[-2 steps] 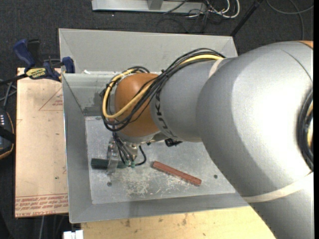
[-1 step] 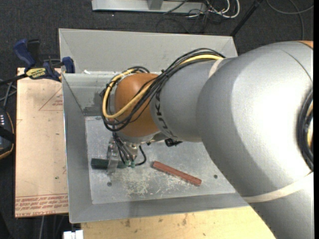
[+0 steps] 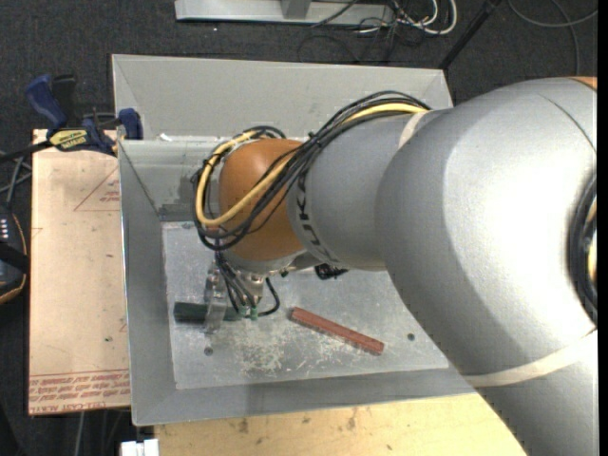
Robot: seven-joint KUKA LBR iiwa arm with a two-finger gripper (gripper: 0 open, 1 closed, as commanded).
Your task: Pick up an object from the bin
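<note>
My gripper (image 3: 224,304) hangs low over the left part of the bin floor, under the arm's orange cover. A small dark rectangular block (image 3: 188,313) lies flat on the floor just left of it, its right end touching or tucked under the gripper's tip. Whether the block is gripped cannot be made out. A reddish-brown flat stick (image 3: 337,331) lies slanted on the floor to the gripper's right, well apart from it.
The thick grey arm covers part of the bin's right half. Pale crumbs and scuffs are scattered on the floor near the front wall. The bin's left wall stands close to the dark block.
</note>
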